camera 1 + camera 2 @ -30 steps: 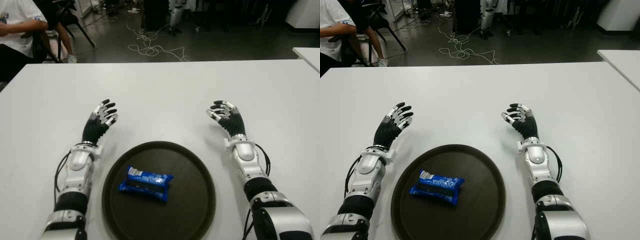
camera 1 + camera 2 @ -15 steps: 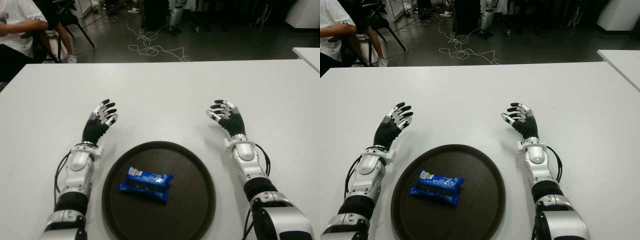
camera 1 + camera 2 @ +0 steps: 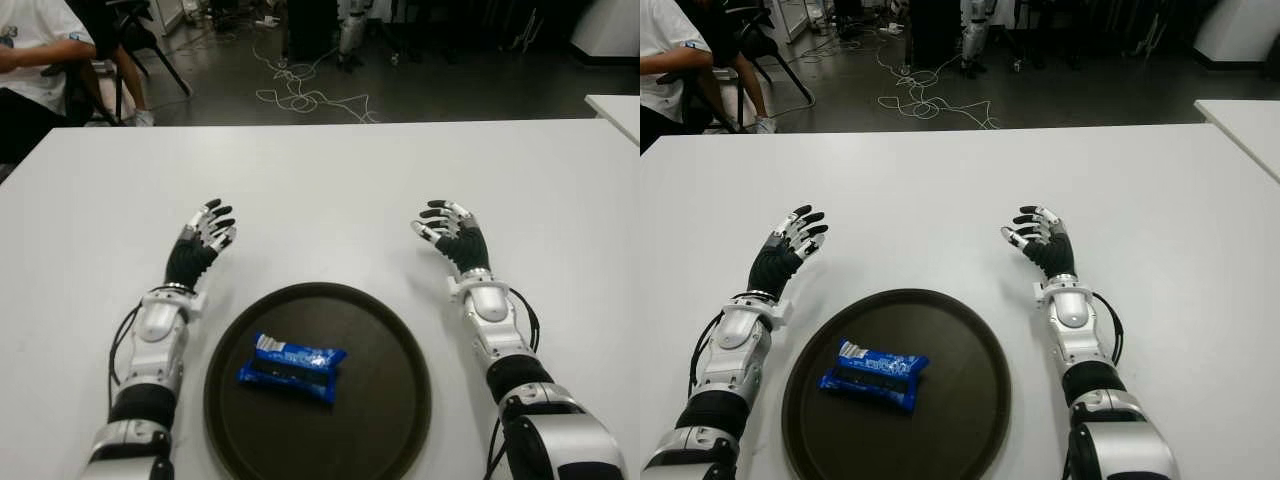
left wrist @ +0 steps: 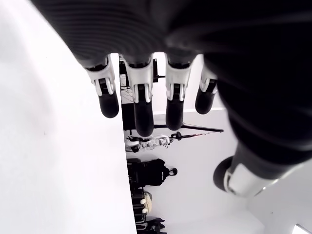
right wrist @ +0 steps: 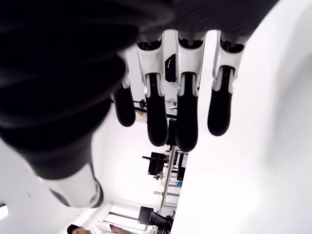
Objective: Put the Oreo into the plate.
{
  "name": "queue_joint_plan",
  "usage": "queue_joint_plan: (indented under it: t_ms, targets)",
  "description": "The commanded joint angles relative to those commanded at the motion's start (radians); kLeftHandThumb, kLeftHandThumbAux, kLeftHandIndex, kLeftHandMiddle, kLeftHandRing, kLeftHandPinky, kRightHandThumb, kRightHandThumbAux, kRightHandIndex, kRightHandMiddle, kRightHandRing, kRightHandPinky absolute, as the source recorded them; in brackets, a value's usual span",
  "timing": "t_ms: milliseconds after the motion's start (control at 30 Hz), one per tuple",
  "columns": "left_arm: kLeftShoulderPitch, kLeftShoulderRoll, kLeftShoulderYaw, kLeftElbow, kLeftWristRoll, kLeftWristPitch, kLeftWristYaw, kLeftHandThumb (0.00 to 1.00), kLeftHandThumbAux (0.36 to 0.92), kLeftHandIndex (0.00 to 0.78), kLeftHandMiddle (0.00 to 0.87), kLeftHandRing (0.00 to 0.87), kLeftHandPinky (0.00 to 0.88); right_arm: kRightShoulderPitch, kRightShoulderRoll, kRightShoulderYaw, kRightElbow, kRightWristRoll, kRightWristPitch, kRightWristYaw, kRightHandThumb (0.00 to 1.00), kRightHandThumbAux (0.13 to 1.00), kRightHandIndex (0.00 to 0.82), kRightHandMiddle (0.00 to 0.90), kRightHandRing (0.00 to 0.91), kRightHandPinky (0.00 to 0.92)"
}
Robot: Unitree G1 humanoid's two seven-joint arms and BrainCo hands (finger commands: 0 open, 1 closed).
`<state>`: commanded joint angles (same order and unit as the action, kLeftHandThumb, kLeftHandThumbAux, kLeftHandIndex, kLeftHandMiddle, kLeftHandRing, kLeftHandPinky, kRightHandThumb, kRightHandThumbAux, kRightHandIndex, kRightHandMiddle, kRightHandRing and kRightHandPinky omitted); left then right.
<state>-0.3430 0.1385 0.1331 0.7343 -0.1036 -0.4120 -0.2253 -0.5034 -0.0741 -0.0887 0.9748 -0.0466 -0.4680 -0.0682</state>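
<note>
Both eye views look forward and down from the head over the white worktop (image 3: pixel 330 170), set slightly apart, sharing the whole worktop and the floor past its far edge. Each wrist view sits close behind its own fingers (image 4: pixel 140 105), facing along them across the worktop.

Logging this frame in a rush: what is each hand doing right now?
Left hand: open, holding nothing, left of the plate.
Right hand: open, holding nothing, right of the plate.

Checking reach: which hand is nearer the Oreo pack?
The left hand; the Oreo pack lies toward the plate's left side, farther from the right hand.
</note>
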Motion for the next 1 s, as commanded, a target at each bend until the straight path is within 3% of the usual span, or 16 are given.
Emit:
queue_joint_plan:
  t_ms: [267, 1000]
  targets:
    - [0.002, 0.0, 0.001, 0.0, -0.004, 0.003, -0.006, 0.145, 0.659, 0.076, 0.173, 0.159, 0.124, 0.0, -0.002, 0.003, 0.007, -0.003, -0.011, -0.005, 0.192, 0.757, 0.303, 0.388, 0.405, 0.413]
    - [-0.015, 0.001, -0.001, 0.039, 0.022, -0.035, 0.008, 0.13, 0.615, 0.067, 0.171, 0.155, 0.116, -0.007, -0.003, -0.003, 0.01, -0.001, 0.003, -0.01, 0.204, 0.759, 0.313, 0.389, 0.406, 0.415]
